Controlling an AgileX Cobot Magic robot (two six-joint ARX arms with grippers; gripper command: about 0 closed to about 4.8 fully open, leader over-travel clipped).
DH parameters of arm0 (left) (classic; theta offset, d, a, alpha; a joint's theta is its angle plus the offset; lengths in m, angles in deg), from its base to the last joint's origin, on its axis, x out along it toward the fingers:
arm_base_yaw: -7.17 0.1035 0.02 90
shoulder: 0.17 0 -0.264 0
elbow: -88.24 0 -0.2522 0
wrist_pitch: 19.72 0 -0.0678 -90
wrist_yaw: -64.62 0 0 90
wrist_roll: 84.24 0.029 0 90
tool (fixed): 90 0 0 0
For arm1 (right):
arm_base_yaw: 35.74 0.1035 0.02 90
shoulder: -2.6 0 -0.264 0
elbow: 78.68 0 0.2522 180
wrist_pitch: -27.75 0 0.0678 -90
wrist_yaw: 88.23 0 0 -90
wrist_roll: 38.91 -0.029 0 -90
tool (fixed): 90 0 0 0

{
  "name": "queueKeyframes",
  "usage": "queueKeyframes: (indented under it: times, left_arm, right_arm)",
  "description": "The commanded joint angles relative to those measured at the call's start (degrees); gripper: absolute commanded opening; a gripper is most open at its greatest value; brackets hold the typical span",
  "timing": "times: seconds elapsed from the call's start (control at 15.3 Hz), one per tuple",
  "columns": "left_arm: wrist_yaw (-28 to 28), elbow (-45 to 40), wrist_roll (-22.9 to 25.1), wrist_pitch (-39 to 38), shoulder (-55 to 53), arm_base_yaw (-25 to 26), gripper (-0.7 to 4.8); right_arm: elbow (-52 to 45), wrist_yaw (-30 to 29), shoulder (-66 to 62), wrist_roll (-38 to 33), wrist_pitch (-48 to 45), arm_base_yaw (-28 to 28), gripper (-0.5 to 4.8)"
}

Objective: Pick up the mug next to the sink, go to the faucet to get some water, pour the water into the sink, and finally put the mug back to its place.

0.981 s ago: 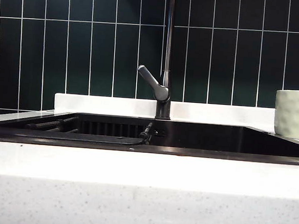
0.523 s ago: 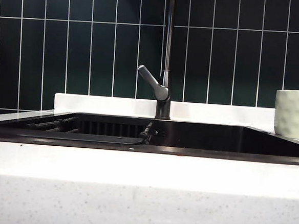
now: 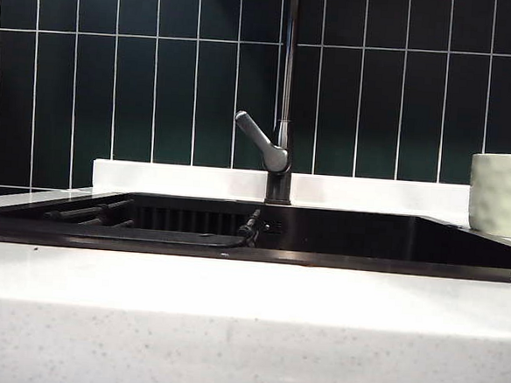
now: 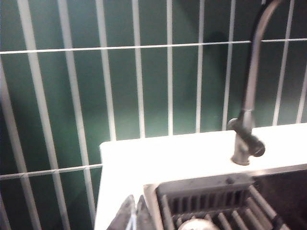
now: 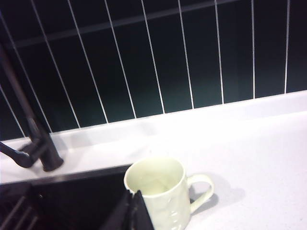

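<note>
The cream dimpled mug stands upright on the white counter at the right of the black sink; its handle shows in the right wrist view, mug. The dark faucet with its grey lever rises behind the sink's middle. My right gripper is shut and empty, its tips in front of the mug's side over the sink's corner. My left gripper is shut and empty, near the sink's left back corner, with the faucet across from it. Neither gripper shows in the exterior view. No water is visible.
A dark green tiled wall backs the counter. A slatted dark rack lies in the sink's left part, rack. The white speckled countertop runs along the front edge, and bare counter spreads beyond the mug.
</note>
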Motion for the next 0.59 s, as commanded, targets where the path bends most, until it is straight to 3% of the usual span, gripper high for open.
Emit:
queueKeyframes:
  times: [0.07, 0.13, 0.2, 0.26, 0.33, 0.39, 0.59]
  left_arm:
    - [6.0, 7.3, -0.2, 2.2, -10.6, -0.1, -0.04]
    - [8.7, 10.0, -0.2, 2.9, -15.6, -0.1, -0.03]
    - [9.2, 10.9, -0.2, 3.7, -18.1, -0.1, -0.02]
    - [10.6, 11.3, -0.4, 5.5, -22.3, -0.1, 0.47]
    - [11.3, 11.3, -0.4, 6.6, -24.5, -0.1, 0.9]
    - [11.3, 11.3, -0.4, 8.4, -27.5, -0.1, 0.95]
    - [11.3, 11.3, -0.4, 14.8, -35.0, -0.1, 0.94]
  right_arm:
    - [7.0, 0.4, -10.9, 1.7, 4.3, -0.4, -0.01]
    - [10.1, 0.2, -17.0, 1.7, 5.9, -1.4, 0.44]
    - [11.4, 0.2, -20.3, 1.8, 6.9, -2.2, 1.29]
    - [11.6, 0.6, -25.6, 1.9, 5.7, -3.7, 2.73]
    - [11.5, 2.4, -28.2, 2.1, 5.4, -3.9, 2.72]
    - [11.5, 6.8, -32.2, 4.0, 4.6, -3.8, 2.72]
    - [11.3, 7.6, -41.6, 10.4, -1.2, -3.9, 2.71]
